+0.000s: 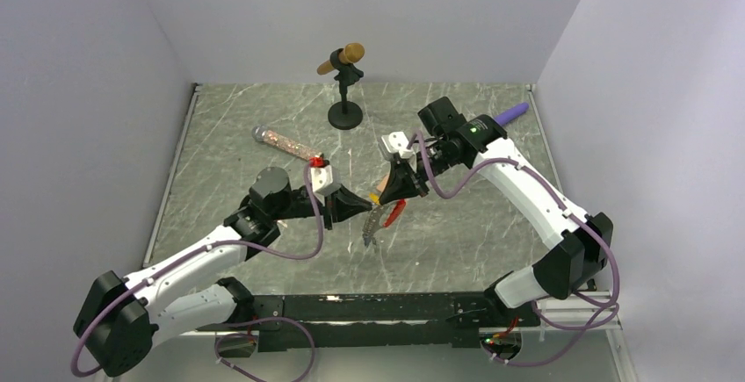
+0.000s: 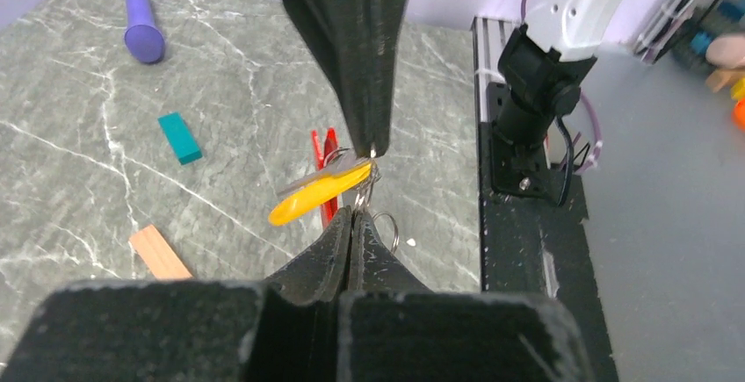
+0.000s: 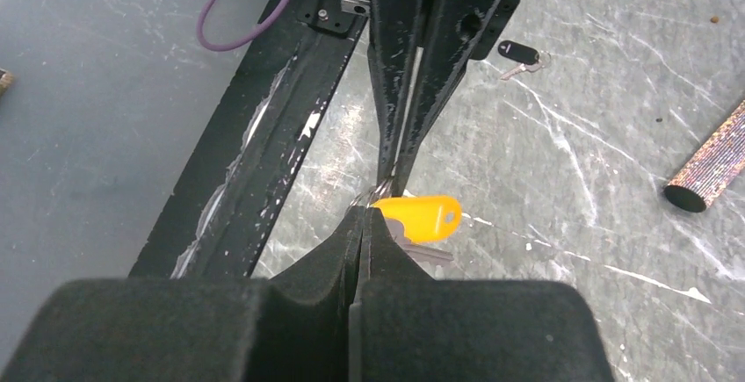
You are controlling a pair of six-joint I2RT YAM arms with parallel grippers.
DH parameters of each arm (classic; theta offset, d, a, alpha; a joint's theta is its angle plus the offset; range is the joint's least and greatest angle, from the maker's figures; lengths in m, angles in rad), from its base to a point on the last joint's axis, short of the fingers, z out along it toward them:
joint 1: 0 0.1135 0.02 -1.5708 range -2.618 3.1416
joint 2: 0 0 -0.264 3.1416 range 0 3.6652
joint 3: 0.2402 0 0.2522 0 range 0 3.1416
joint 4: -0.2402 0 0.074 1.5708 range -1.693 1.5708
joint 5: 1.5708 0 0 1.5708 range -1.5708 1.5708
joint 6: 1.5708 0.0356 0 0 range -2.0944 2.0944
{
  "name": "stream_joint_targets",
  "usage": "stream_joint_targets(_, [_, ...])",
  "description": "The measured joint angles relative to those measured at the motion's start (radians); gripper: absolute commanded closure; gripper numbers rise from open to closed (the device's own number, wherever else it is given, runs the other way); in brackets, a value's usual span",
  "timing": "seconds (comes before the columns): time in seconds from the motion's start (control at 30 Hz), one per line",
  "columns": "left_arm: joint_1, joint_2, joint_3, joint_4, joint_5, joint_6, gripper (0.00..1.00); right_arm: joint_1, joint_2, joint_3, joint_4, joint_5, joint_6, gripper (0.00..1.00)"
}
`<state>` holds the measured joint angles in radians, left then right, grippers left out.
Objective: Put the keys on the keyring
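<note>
Both grippers meet over the middle of the table, tip to tip. My left gripper (image 2: 353,217) is shut on the thin silvery wire of the keyring (image 2: 367,191). A second small loop (image 2: 387,228) shows beside its right finger. My right gripper (image 3: 365,212) is also shut on the ring wire, and comes down from above in the left wrist view. A yellow-tagged key (image 3: 423,216) hangs on the ring between the tips, its metal blade beside it. The red fob (image 2: 328,150) dangles behind. A black-headed key (image 3: 518,50) lies loose on the table. In the top view the bunch (image 1: 379,217) hangs between the left gripper (image 1: 367,206) and the right gripper (image 1: 401,194).
A teal block (image 2: 179,137) and a salmon-orange block (image 2: 159,253) lie on the marble top, with a purple stick (image 2: 142,29) farther off. A glittery tube (image 1: 285,145) and a microphone on a stand (image 1: 344,92) are at the back. The black base rail (image 1: 386,307) runs along the near edge.
</note>
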<state>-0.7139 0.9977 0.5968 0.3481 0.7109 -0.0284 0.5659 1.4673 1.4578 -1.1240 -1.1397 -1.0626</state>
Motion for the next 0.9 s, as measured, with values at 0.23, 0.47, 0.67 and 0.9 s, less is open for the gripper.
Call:
stream_joint_targets(0.23, [0.033,0.028,-0.136,0.348,0.006,-0.314,1.00,-0.002,-0.014,-0.010,-0.010,0.000,-0.045,1.00])
stream_joint_targets(0.47, [0.029,0.125,-0.212,0.667,-0.074,-0.573,1.00,-0.004,-0.019,-0.018,-0.014,0.006,-0.057,1.00])
stream_joint_targets(0.67, [-0.003,0.173,-0.247,0.832,-0.194,-0.711,1.00,-0.003,-0.049,-0.037,0.022,0.015,-0.052,1.00])
stream_joint_targets(0.9, [-0.042,0.178,-0.254,0.870,-0.314,-0.778,1.00,0.001,-0.074,-0.042,0.065,0.050,-0.025,1.00])
